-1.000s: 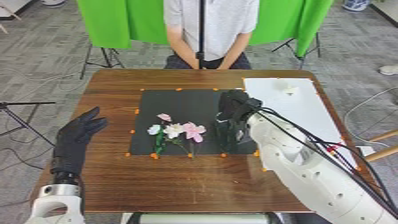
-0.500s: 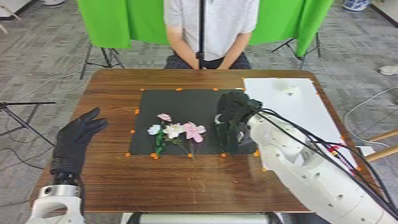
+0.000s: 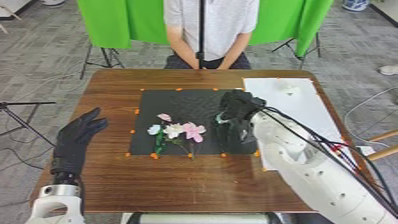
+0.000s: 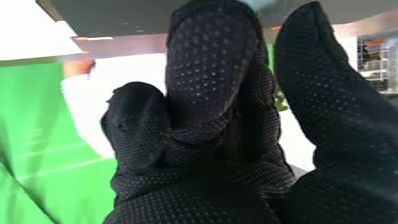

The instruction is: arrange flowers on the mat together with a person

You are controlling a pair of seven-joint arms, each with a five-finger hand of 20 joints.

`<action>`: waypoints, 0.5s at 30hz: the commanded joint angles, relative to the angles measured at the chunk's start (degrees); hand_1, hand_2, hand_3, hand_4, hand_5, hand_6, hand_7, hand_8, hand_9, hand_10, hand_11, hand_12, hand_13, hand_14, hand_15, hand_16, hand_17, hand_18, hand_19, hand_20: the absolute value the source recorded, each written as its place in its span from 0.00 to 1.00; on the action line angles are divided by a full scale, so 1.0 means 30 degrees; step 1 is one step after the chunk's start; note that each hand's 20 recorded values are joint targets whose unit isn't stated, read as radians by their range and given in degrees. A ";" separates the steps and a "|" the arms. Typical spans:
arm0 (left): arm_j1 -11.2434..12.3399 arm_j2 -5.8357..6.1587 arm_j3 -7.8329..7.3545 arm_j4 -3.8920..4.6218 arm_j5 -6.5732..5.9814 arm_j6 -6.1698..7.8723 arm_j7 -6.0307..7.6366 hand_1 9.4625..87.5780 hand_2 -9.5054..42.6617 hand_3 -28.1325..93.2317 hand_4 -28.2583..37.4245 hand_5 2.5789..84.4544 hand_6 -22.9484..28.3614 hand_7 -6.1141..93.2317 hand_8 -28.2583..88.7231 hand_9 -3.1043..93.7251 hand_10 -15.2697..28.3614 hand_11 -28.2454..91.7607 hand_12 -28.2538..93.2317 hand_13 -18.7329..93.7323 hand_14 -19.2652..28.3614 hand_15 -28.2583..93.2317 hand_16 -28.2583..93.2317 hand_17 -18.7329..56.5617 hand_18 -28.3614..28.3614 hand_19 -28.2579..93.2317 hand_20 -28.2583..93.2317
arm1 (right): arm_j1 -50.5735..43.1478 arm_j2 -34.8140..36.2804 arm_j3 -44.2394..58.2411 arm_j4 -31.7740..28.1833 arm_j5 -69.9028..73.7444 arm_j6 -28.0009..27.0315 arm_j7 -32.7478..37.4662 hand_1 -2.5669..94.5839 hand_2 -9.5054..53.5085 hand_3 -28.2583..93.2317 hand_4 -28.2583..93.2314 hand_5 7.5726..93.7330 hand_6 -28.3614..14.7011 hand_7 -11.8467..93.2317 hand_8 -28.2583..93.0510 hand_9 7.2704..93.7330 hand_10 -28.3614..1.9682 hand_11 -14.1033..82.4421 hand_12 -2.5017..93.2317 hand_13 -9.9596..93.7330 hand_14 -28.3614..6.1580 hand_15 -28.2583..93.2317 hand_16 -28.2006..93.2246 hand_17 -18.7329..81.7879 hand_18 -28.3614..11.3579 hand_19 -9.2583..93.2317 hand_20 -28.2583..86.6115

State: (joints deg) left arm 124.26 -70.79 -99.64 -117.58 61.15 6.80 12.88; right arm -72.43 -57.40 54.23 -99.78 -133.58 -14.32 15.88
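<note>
Though partly behind the right robot hand (image 3: pixel 238 104), something pale (image 3: pixel 220 119) and unclear

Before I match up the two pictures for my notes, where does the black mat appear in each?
Head view: the mat lies mid-table, under the flowers and partly covered by the right hand.
Right wrist view: the mat is the dark stretch beyond the right hand, bordered by a strip of brown table.
Shared landmark: the green cloth, also seen past the table in the wrist picture.
</note>
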 commanded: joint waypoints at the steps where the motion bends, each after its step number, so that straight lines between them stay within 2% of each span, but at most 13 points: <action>1: 0.0243 -0.0077 -0.0094 0.0011 0.0043 -0.0215 -0.0247 0.18 0.22 0.77 0.06 0.55 0.52 0.17 0.19 0.53 0.70 0.40 0.34 0.50 0.79 0.40 0.24 0.32 0.73 0.34 0.36 | -0.0203 0.0090 0.0615 -0.0619 0.0259 -0.1026 0.0267 0.47 0.00 0.79 0.04 0.64 0.76 0.25 0.14 0.73 0.48 0.24 0.14 1.00 0.80 0.62 0.43 0.80 0.42 1.00 0.52; 6: 0.0179 -0.0059 -0.0057 0.0032 0.0032 -0.0232 -0.0244 0.18 0.22 0.77 0.06 0.55 0.52 0.17 0.19 0.53 0.70 0.40 0.34 0.50 0.79 0.40 0.24 0.32 0.73 0.34 0.36 | -0.0551 -0.0011 0.2025 -0.1613 0.0776 -0.0670 0.0330 0.45 0.00 0.78 0.05 0.63 0.76 0.25 0.14 0.73 0.47 0.24 0.14 1.00 0.79 0.61 0.43 0.80 0.42 1.00 0.52; 9: 0.0085 -0.0032 -0.0019 0.0064 0.0054 -0.0245 -0.0292 0.18 0.22 0.77 0.06 0.55 0.52 0.17 0.19 0.53 0.70 0.40 0.34 0.50 0.79 0.40 0.24 0.32 0.73 0.34 0.36 | -0.1090 -0.0235 0.3774 -0.2687 0.1215 0.0513 0.0261 0.45 0.00 0.78 0.05 0.62 0.76 0.25 0.14 0.72 0.46 0.24 0.14 1.00 0.79 0.61 0.43 0.80 0.41 1.00 0.52; 12: 0.0055 -0.0068 -0.0007 0.0075 0.0066 -0.0259 -0.0215 0.18 0.22 0.77 0.06 0.55 0.52 0.17 0.19 0.54 0.70 0.40 0.34 0.50 0.79 0.40 0.24 0.32 0.73 0.34 0.36 | -0.2180 -0.0448 0.6070 -0.3956 0.1987 0.2704 0.0075 0.45 0.00 0.77 0.06 0.62 0.76 0.25 0.14 0.72 0.46 0.24 0.14 1.00 0.78 0.61 0.43 0.80 0.41 1.00 0.52; 15: 0.0144 -0.0073 -0.0042 0.0040 0.0069 -0.0193 -0.0214 0.18 0.22 0.77 0.06 0.55 0.52 0.17 0.19 0.54 0.71 0.40 0.34 0.50 0.79 0.40 0.24 0.32 0.73 0.34 0.36 | -0.3772 -0.0977 0.8544 -0.4519 0.5411 0.6735 -0.1884 0.43 0.00 0.78 0.06 0.63 0.75 0.25 0.14 0.72 0.47 0.24 0.14 1.00 0.78 0.61 0.43 0.80 0.42 1.00 0.52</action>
State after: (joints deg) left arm 124.22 -70.79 -99.72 -117.60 61.15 6.65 12.74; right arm -77.79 -58.64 66.75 -107.90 -128.55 -13.21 16.24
